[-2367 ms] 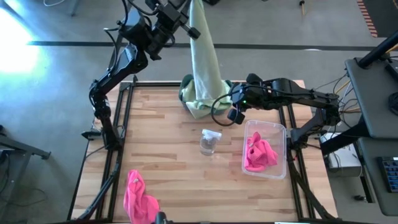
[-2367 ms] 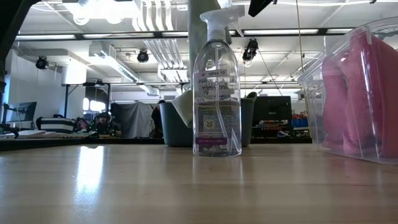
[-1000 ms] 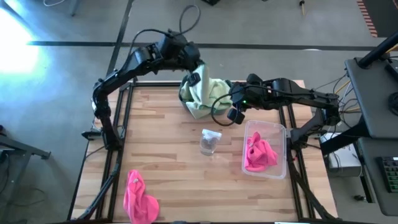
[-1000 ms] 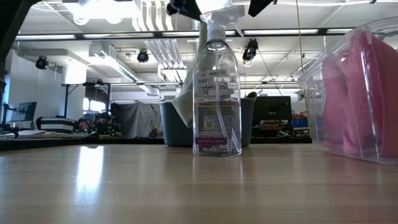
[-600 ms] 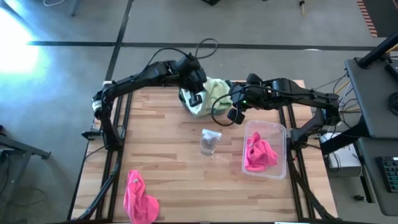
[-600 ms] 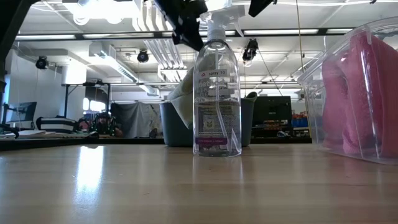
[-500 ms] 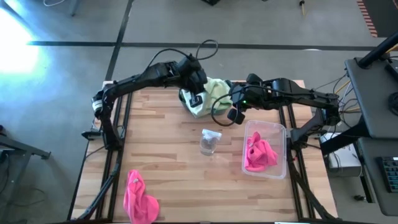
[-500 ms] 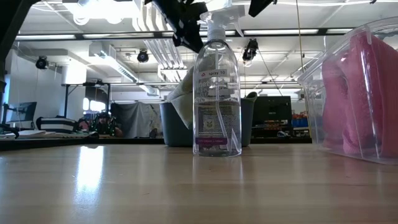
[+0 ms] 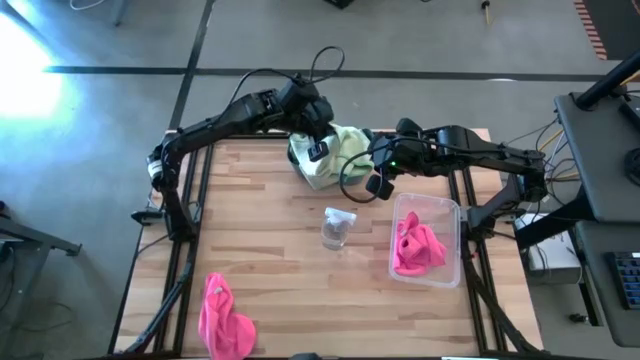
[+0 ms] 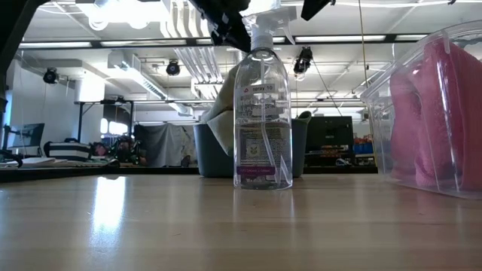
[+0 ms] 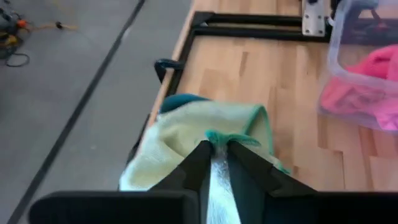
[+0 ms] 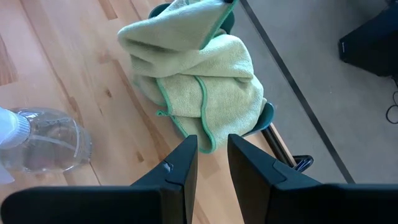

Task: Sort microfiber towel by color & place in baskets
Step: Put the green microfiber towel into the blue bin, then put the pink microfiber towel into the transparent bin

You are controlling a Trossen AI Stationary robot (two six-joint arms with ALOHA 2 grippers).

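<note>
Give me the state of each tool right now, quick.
Left tool: nearly closed, pinching the green towel's teal edge over the dark basket.
Right tool: slightly open, holding nothing, beside the basket.

Spray bottle (image 9: 337, 228): you'll find this clear, white-triggered bottle standing upright near the middle of the table; in the low view (image 10: 262, 105) it carries a purple-and-white label.
Table (image 9: 270, 270): your work surface is pale wood planks on a black frame.
Floor (image 9: 120, 110): grey, crossed by a dark line beyond the table.
Room behind: you can see ceiling lights, ducts and cluttered benches.
</note>
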